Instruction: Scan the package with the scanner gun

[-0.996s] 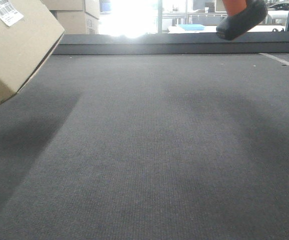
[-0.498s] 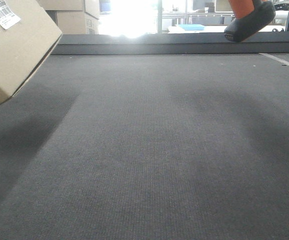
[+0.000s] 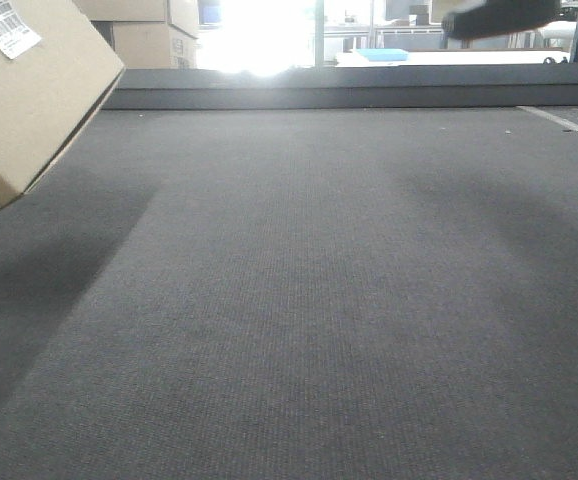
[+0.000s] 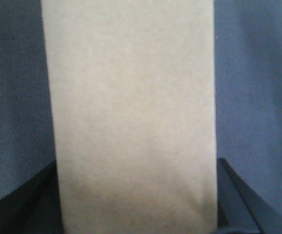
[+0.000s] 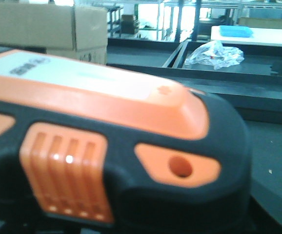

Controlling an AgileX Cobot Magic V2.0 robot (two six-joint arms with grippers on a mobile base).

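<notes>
Higher than half a second ago, the scanner gun (image 3: pixel 499 17) now shows only its black foot at the top edge of the front view, and its orange stem has left the frame. The package (image 3: pixel 29 100) stays tilted at the left of the grey worktop (image 3: pixel 319 300), white label (image 3: pixel 6 27) on top. The left end effector (image 4: pixel 136 204) grips it, with dark fingers (image 4: pixel 238 195) against both sides. The right end effector holds the scanner gun.

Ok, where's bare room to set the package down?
The grey surface is bare from the tilted package at far left to the white line at right, back to the dark ledge. Only the left edge is crowded.
</notes>
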